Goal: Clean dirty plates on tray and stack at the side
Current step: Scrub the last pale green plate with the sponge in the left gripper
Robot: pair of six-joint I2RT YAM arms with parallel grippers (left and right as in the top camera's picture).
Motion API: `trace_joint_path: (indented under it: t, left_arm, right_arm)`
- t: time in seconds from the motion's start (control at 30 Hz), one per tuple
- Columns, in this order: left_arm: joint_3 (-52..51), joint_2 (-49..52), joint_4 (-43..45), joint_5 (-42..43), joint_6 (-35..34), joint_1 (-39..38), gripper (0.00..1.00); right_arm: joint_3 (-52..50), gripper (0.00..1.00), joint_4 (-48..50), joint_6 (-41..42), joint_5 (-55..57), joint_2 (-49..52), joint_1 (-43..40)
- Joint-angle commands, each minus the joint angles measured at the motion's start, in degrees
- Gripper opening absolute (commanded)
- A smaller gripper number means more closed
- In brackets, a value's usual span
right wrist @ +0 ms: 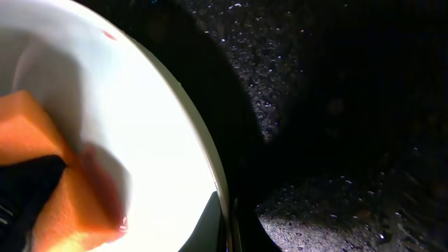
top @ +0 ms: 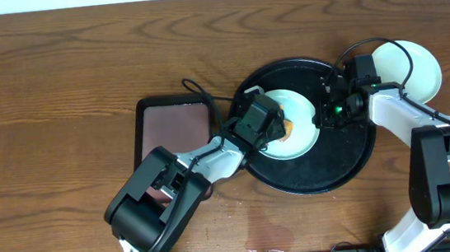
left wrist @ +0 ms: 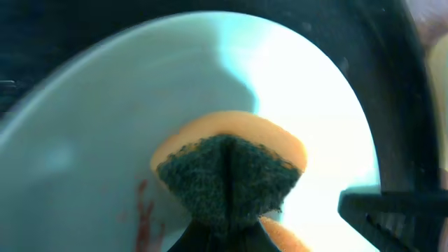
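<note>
Plate (top: 299, 106) under left hand's (top: 278, 125) sponge (left wrist: 227, 175); right hand (top: 324, 115) apparently pinching rim.

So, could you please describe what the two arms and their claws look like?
Both arms match: bulky black joint housings joined by glossy white links, with black wrist units. The left claw and right claw are black. Thin black cables loop from each wrist, and a green light glows on the right wrist.

Overhead looks straight down over whole table (top: 38, 78); both wrist views very close, sharing plate (left wrist: 84, 140) and sponge (left wrist: 231, 168).
</note>
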Motion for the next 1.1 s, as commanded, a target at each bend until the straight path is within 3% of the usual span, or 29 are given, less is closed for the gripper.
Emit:
trace_joint_path:
  t: [0.0,0.23,0.53,0.83,1.07]
  left_arm:
    - [-0.3,0.9,-5.1,-10.1,1.1,0.3,0.08]
    - [-0.3,-0.7,-8.2,-15.6,5.9,0.2,0.08]
    - [-0.3,-11.8,-9.2,-17.1,9.4,0.2,0.08]
    - [-0.3,-8.4,-9.4,-9.5,-5.8,-3.1,0.08]
    - [-0.3,-4.7,-9.4,-8.0,-7.7,-5.7,0.08]
  right_arm:
    - [-1.0,0.01,-0.1,0.2,-1.1,2.9,1.0]
    - [-1.0,0.01,-0.1,0.2,-1.1,2.9,1.0]
    - [-1.0,0.01,0.3,0.2,-1.0,2.9,1.0]
    - [-1.0,0.01,0.3,0.2,-1.1,2.9,1.0]
    - [-1.0,0.01,0.3,0.2,-1.1,2.9,1.0]
